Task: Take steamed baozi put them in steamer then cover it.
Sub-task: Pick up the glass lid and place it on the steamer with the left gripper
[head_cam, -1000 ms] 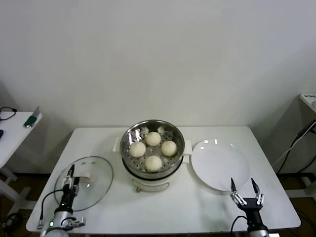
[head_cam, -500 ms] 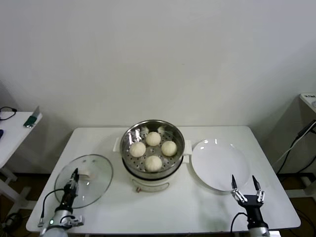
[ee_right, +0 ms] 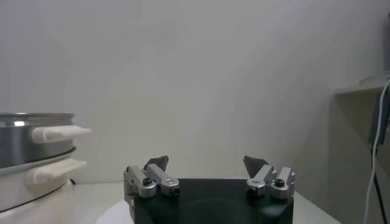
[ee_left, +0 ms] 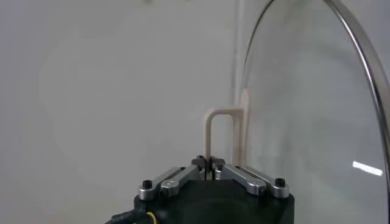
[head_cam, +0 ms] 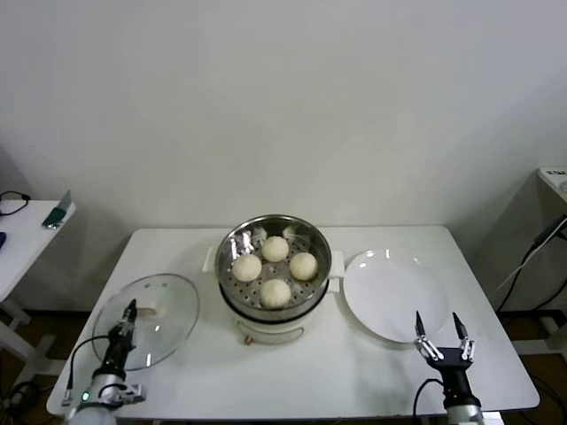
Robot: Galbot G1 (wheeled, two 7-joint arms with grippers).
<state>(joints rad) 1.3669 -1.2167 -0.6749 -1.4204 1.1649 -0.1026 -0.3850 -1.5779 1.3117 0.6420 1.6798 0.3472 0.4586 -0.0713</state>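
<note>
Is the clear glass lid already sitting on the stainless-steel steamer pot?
No. The clear glass lid is on the white table, left of the open stainless-steel steamer pot, with four cream buns showing.

White rectangular surface (head_cam: 177, 257) carries three items: round stainless-steel steamer (head_cam: 274, 305) on white base at centre; flat round white plate (head_cam: 394, 293) just beside it, right; clear glass cover (head_cam: 168, 312) near front-left corner.

Head view: high above, angled down on the white bench (head_cam: 354, 372) and shiny round steel steamer (head_cam: 275, 266). Left wrist view: very close behind closed fingers (ee_left: 210, 163), facing the round clear glass cover (ee_left: 304, 122). Right wrist view: low, level, sharing the steamer (ee_right: 30, 158) with head view.
</note>
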